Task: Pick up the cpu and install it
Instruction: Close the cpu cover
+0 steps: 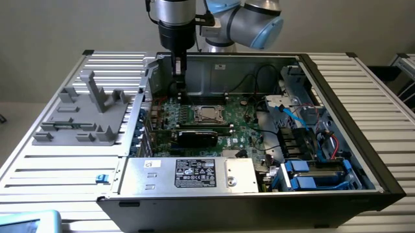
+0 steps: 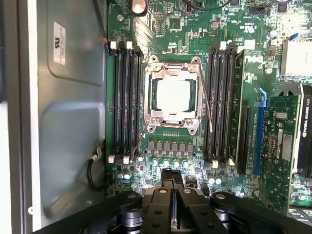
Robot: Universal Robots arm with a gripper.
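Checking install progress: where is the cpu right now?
In the wrist view, the cpu sits inside the metal socket frame on the motherboard, between the two memory slot banks.

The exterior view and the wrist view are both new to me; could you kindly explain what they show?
The machine is a robot arm with grey joints. At its end is a black hand with two fingers. The exterior view comes from a camera standing off the arm. It looks down on an open computer case that sits on a slatted metal table. The wrist view comes from a camera on the arm itself, looking past the hand onto the green motherboard. The hand is shut and holds nothing; it hangs above the board. The cpu, a silver square chip, lies inside its metal socket frame. On the table, at the exterior view's left, stands a grey plastic holder.
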